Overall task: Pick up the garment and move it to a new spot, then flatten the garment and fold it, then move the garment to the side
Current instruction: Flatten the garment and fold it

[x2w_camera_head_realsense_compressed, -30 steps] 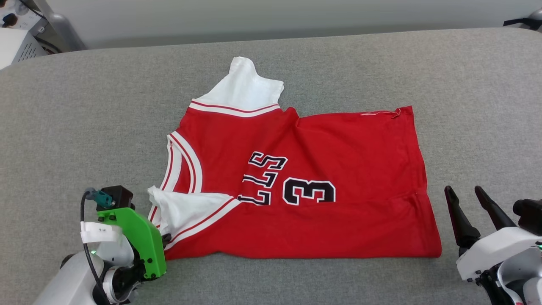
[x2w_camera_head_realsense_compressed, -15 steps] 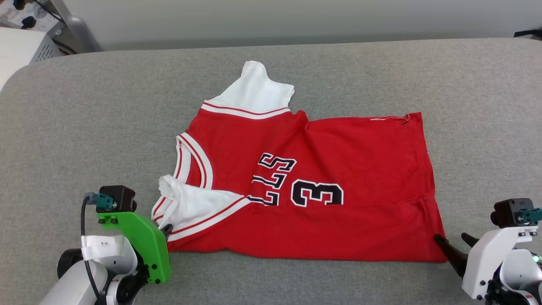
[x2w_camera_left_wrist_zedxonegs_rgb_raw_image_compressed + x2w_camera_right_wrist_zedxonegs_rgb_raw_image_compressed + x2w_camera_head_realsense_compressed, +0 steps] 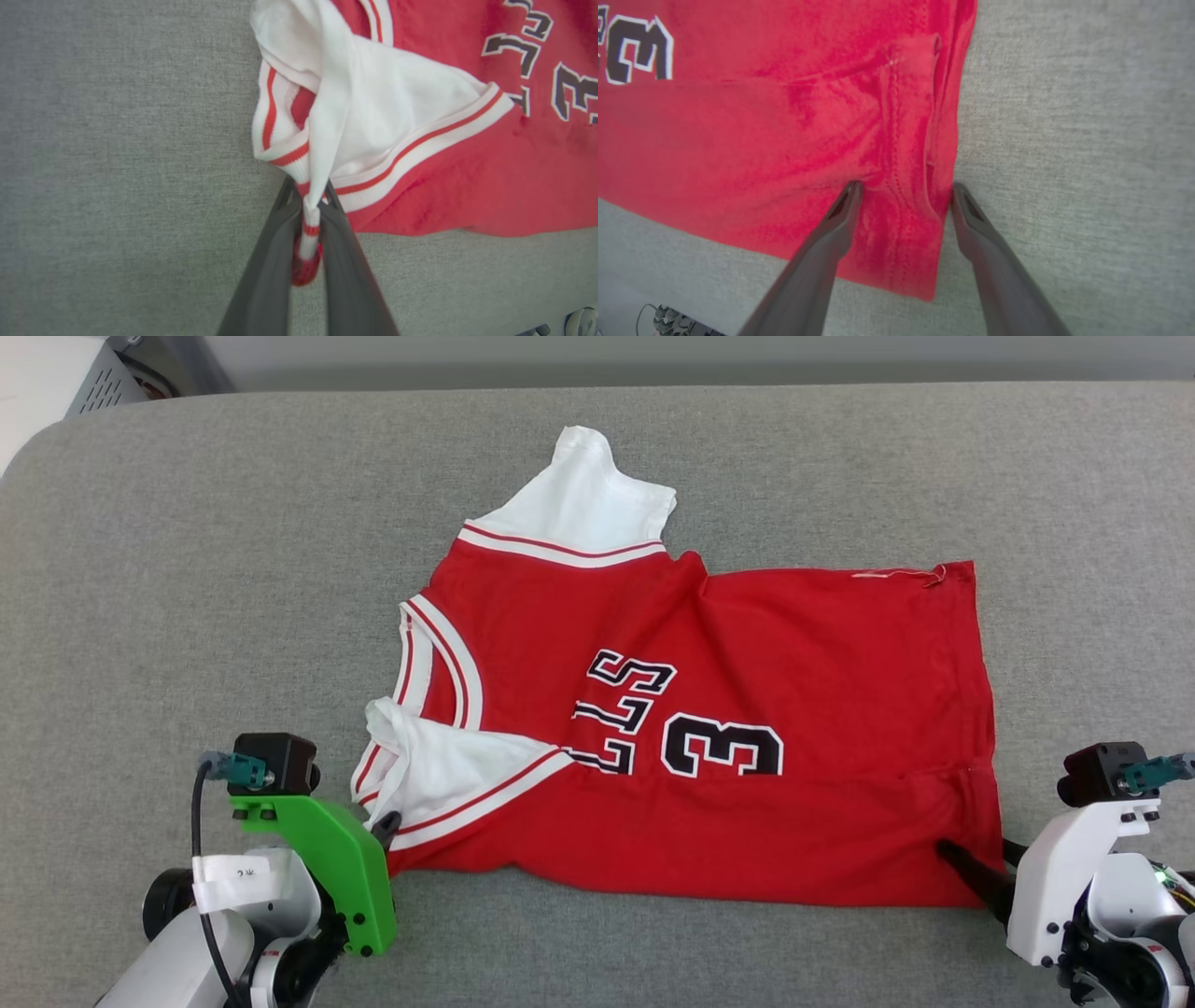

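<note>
The garment (image 3: 709, 709), a red shirt with white sleeves and black lettering, lies spread on the grey table (image 3: 187, 569), collar to the left. My left gripper (image 3: 383, 826) is shut on the striped cuff of the near white sleeve (image 3: 373, 107), the cloth pinched between its fingers (image 3: 275, 252). At the near right hem corner my right gripper (image 3: 976, 873) stands open. It straddles the red hem (image 3: 906, 210), one finger on the cloth, the other at its edge.
The grey fabric surface runs wide on all sides of the shirt. A pale metal box (image 3: 103, 383) sits beyond the table's far left corner, and a wall runs along the far edge.
The camera has tilted down. My right gripper has dropped from beside the hem onto the shirt's near right corner. The left gripper has closed tighter on the sleeve cuff.
</note>
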Controlling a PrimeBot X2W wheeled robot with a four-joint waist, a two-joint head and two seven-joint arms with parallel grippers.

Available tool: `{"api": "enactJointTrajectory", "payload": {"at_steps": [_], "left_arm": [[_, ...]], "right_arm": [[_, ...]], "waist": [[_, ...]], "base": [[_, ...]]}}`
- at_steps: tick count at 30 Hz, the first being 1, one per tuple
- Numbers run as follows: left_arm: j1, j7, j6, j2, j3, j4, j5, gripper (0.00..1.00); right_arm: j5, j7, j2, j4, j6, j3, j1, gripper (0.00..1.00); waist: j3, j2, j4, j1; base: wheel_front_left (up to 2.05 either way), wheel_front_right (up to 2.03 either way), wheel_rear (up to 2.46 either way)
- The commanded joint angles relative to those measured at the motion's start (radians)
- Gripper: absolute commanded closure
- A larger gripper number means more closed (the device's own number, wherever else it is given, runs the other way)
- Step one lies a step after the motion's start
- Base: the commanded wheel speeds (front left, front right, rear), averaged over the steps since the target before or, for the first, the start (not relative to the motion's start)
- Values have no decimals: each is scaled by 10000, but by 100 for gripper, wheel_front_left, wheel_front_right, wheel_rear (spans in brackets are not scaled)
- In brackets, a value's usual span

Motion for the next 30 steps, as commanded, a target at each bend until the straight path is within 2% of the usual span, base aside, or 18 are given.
{"api": "enactJointTrajectory", "payload": {"at_steps": [1, 8, 16, 26, 30], "left_arm": [[-109, -128, 7, -58, -24, 11, 150, 100], [55, -539, -100, -61, -75, 94, 292, 100], [767, -763, -25, 98, 106, 145, 55, 100], [2239, -625, 368, 630, 310, -379, -295, 100], [2796, -495, 422, 606, 273, -494, -599, 100]], "right_arm": [[155, 171, 244, 359, 4, 334, 68, 100], [86, -80, -6, 212, 4, 293, 118, 100], [5, -81, -75, -48, 4, 586, 265, 100], [18, 24, -97, -325, 4, 735, 1131, 100], [28, 208, -12, -486, 4, 622, 1734, 100]], "waist": [[-14, 0, 15, 0], [-631, 0, -17, 0], [-1595, 0, -124, 0], [-2701, 0, 38, 0], [-2804, 0, 109, 0]], "base": [[0, 0, 0], [0, 0, 0], [0, 0, 0], [0, 0, 0], [0, 0, 0]]}}
